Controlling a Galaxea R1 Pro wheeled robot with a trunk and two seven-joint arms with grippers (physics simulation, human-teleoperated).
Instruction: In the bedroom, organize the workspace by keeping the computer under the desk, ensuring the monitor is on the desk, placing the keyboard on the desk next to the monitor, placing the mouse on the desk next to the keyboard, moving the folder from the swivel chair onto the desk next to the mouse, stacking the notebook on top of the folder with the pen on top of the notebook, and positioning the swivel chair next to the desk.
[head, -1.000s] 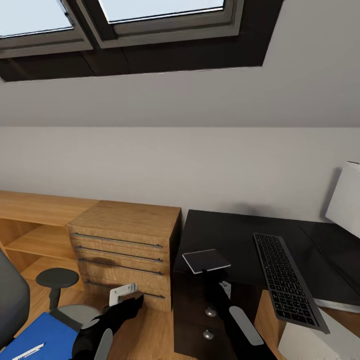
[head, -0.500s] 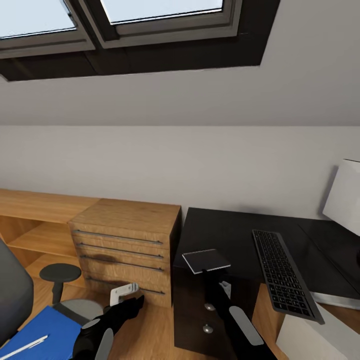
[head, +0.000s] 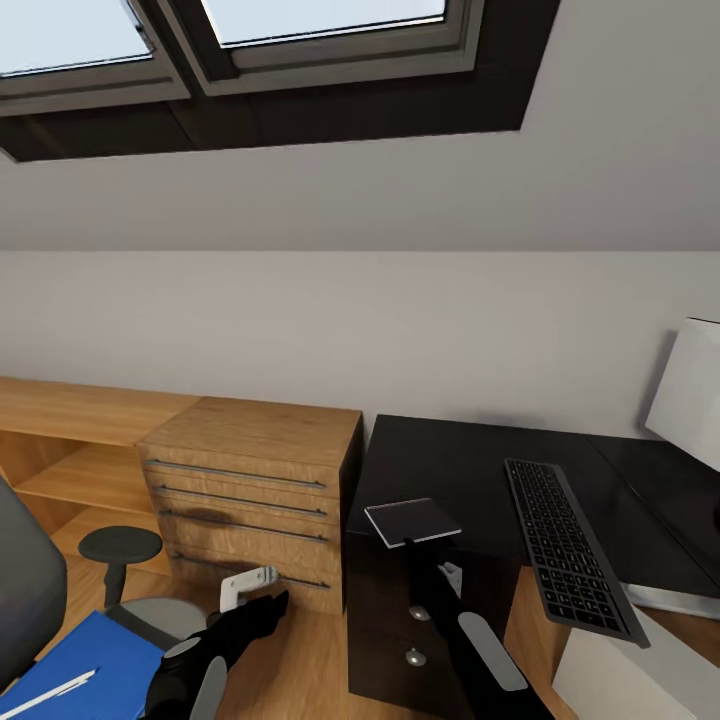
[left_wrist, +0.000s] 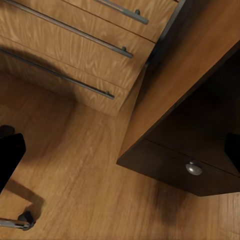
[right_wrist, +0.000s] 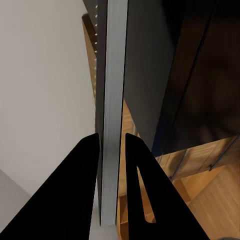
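Notebook (head: 413, 521), small and dark with pale edges, sits pinched in the right claw (head: 412, 543) just below the middle of the head view, held level over the near left corner of the black bench (head: 460, 470); the right wrist view shows its pale edge (right_wrist: 111, 100) squeezed between the two black fingers. The left claw (head: 250, 585) hangs lower left over the wood floor with its black fingers apart and nothing between them. Outward to the right, the keyboard (head: 563, 545) lies on the bench, and the white back of the monitor (head: 688, 395) stands at the right edge. At lower left the blue folder (head: 85, 670), with the white pen (head: 50, 692) on it, lies on the swivel chair (head: 25, 600). Since a second ago the whole view has slid slightly, so the camera moved; in the last half second almost nothing shifts. My reading: the folder must reach the bench before the notebook can be stacked. No brand, label or writing is readable anywhere.
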